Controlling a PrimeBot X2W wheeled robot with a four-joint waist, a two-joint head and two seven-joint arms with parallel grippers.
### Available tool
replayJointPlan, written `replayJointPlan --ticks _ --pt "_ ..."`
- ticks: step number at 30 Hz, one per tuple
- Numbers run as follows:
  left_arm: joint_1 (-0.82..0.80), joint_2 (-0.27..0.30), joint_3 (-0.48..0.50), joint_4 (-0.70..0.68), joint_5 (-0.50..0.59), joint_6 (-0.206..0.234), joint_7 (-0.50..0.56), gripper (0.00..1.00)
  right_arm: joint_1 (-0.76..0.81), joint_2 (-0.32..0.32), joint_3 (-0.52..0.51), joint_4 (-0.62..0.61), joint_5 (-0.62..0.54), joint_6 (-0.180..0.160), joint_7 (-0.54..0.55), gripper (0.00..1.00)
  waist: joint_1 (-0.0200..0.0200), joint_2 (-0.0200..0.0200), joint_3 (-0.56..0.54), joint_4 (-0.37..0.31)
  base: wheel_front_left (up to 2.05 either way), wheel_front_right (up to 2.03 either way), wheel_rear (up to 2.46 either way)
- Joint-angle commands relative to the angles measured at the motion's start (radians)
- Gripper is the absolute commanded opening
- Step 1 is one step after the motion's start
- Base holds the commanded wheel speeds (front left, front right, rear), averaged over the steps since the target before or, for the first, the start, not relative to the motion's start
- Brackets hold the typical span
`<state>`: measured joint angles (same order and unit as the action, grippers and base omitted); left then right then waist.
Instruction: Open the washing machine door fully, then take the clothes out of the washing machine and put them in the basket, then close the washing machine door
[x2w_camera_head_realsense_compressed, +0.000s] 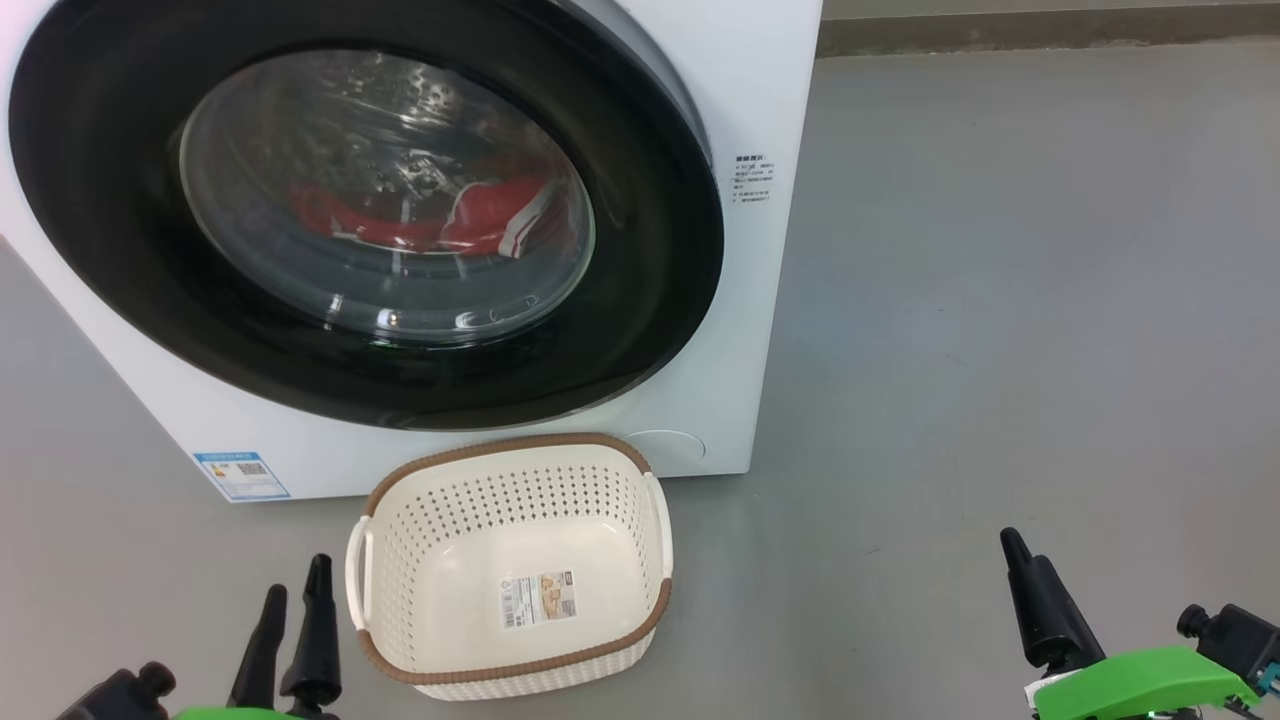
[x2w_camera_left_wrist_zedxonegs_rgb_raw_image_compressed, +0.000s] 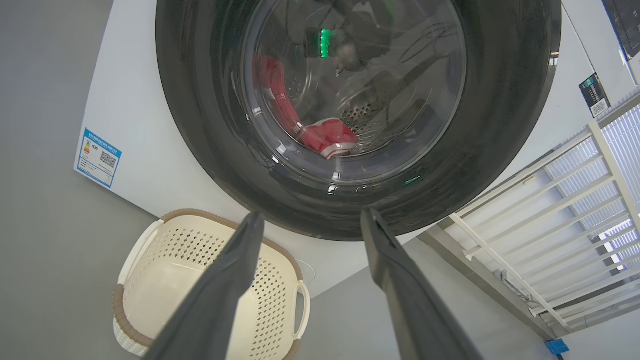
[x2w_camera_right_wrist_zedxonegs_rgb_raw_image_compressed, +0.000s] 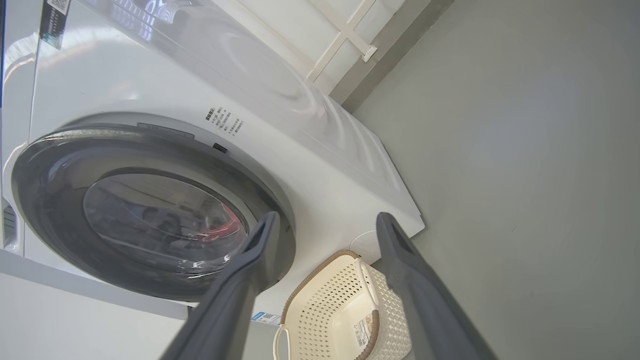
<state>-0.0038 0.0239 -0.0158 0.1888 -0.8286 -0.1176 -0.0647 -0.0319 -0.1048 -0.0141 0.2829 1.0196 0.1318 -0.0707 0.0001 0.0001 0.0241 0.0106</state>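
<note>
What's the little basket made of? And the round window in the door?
The basket looks like matte cream plastic: moulded rows of holes, brown woven-look rim. The door window seems clear, glossy glass with bright reflections, though clear plastic is possible.

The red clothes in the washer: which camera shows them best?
The head view: the clothes lie large and near centre behind the glass of the washing machine door, red with white stripes. The left wrist view shows them smaller, among reflections; the right wrist view shows a red sliver.
</note>
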Motion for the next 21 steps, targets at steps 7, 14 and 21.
replayJointPlan --ticks 7,14,21 --pt "-0.008 0.018 0.003 -0.050 0.116 0.008 -0.035 1.00 -0.001 -0.026 0.022 -0.037 -0.099 -0.001 -0.031 1.00 -0.0001 -0.0001 -0.002 0.000 0.00 0.00 0.00" --pt "0.000 0.019 -0.004 -0.067 0.203 0.009 -0.056 1.00 0.003 -0.035 0.032 -0.045 -0.169 -0.001 -0.051 1.00 -0.0001 -0.0001 -0.002 -0.002 0.00 0.00 0.00" --pt "0.007 0.020 -0.009 -0.080 0.277 0.009 -0.073 1.00 0.007 -0.041 0.041 -0.052 -0.228 -0.001 -0.069 1.00 -0.0001 -0.0001 -0.004 -0.004 0.00 0.00 0.00"
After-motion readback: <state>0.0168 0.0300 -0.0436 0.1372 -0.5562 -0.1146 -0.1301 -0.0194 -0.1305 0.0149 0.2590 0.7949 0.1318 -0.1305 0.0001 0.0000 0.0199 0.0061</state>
